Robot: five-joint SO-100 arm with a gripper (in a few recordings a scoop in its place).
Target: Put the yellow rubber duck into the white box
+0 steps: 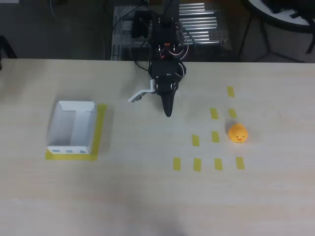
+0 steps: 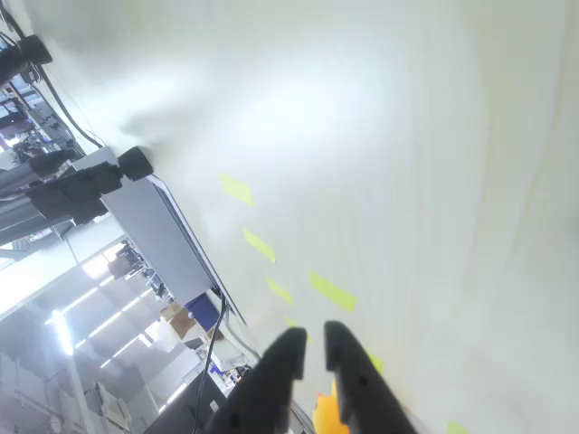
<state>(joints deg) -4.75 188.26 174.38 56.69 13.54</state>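
Task not begun. Yellow rubber duck (image 1: 237,133) sits on table (image 1: 147,196) among tape marks (image 1: 196,140), right side of overhead view. White box (image 1: 72,128) far left, empty. Claw (image 1: 168,110) clenched, grasping nothing, between them. Reach, grasp, carry, drop all remain.

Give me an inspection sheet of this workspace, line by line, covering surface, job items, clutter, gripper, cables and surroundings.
Surface: pale wood-grain table, bare in front.
Job's things: yellow rubber duck upright at right among the tape marks; white box at left, empty, on a yellow tape outline.
Clutter: small yellow tape rectangles in rows near the duck.
Gripper: black gripper between box and duck, holding nothing; in the wrist view the fingers stand nearly together.
Cables: wires on the arm at the table's back edge.
Surroundings: metal rack and chair legs behind the table.
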